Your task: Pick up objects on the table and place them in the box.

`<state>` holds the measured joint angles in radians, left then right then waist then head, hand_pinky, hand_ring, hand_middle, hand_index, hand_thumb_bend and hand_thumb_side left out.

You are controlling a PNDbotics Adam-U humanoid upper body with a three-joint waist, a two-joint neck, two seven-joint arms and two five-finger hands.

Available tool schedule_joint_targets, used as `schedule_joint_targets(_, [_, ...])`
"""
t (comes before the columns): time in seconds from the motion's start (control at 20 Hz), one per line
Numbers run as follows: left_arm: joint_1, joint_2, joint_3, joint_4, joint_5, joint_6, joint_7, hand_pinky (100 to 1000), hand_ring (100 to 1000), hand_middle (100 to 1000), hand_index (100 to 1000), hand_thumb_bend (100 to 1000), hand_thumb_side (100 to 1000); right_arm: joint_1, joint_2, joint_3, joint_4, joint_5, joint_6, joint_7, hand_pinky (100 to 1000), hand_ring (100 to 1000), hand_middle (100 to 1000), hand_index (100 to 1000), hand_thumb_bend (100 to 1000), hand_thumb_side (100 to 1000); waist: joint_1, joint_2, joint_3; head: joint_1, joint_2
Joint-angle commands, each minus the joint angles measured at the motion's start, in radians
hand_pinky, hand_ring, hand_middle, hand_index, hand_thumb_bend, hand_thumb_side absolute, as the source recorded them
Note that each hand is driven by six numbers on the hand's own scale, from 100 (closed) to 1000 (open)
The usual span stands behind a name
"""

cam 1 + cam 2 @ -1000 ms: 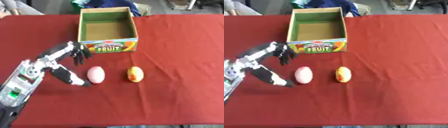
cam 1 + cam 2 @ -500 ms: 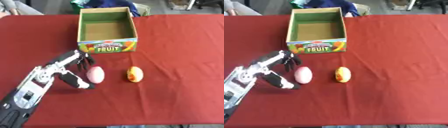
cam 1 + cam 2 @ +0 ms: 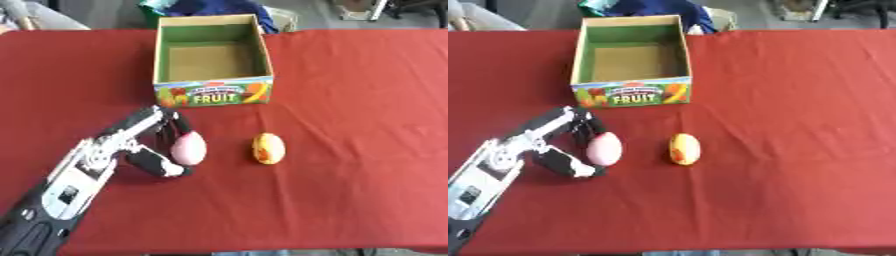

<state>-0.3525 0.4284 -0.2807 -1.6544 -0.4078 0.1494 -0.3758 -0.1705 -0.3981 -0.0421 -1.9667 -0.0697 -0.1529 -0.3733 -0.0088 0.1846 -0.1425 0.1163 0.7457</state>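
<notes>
Left eye view: a red-clothed table carries a cardboard fruit box, two loose fruits and one robot hand.
Box: the fruit box stands open near the table's far edge, left of centre; its green-lined interior shows only a bare brown floor.
Pink fruit: the pink egg-shaped fruit lies on the cloth in front of the box, towards the table's left side.
Yellow fruit: the yellow-orange fruit lies just to the right of the pink one, apart from it, nearer the table's middle.
Left hand: the left hand comes in from the near left corner; its fingers reach over the far side of the pink fruit and the thumb curves in at its near side, so the hand brackets the fruit. Whether they touch it cannot be told.
Right hand: not visible in either view.
Step in hand: judged to be the closing of the grasp on the pink fruit; both fruits are still on the cloth.
Next move: likely calls for closing the fingers and thumb on the fruit, lifting it clear, and carrying it towards the far edge over the box's front wall.
</notes>
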Motion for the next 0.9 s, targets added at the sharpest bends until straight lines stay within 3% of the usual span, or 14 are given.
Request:
schedule_joint_targets(0.05, [-0.016,0.001,-0.001,0.004,-0.016,-0.001,0.017,437,492,524,654,568,100,-0.009,-0.009,-0.002,-0.007,-0.007,-0.001,0.006,604,702,645,799,100,363,-0.002,-0.015,-0.001,-0.002,-0.009])
schedule_joint_targets(0.15, [-0.017,0.000,-0.001,0.010,-0.021,0.000,0.025,420,474,505,636,539,100,-0.009,-0.009,-0.001,-0.007,-0.007,-0.001,0.006,604,702,645,799,100,363,-0.002,-0.014,-0.001,-0.002,-0.009])
schedule_joint_targets(0.25, [-0.018,0.000,0.001,0.013,-0.025,0.002,0.043,376,428,455,579,427,100,-0.009,-0.009,-0.001,-0.007,-0.008,-0.001,0.006,604,701,644,798,100,362,-0.002,-0.014,-0.001,-0.003,-0.009])
schedule_joint_targets(0.4, [-0.019,-0.001,0.007,0.010,-0.027,0.009,0.089,277,299,302,431,303,100,-0.009,-0.009,-0.002,-0.007,-0.008,-0.001,0.006,604,701,643,796,100,361,-0.002,-0.014,-0.001,-0.003,-0.009])
schedule_joint_targets(0.6, [-0.019,0.009,0.025,-0.030,0.000,0.024,0.149,241,215,185,328,277,100,-0.008,-0.009,-0.002,-0.006,-0.008,-0.001,0.006,604,701,642,794,100,360,-0.002,-0.014,-0.001,-0.005,-0.011])
schedule_joint_targets(0.9, [-0.071,0.083,0.074,-0.144,0.043,0.050,0.167,251,225,192,336,294,100,-0.005,-0.012,-0.003,-0.006,-0.007,0.000,0.005,604,701,641,793,100,358,0.003,-0.019,-0.001,-0.009,-0.010])
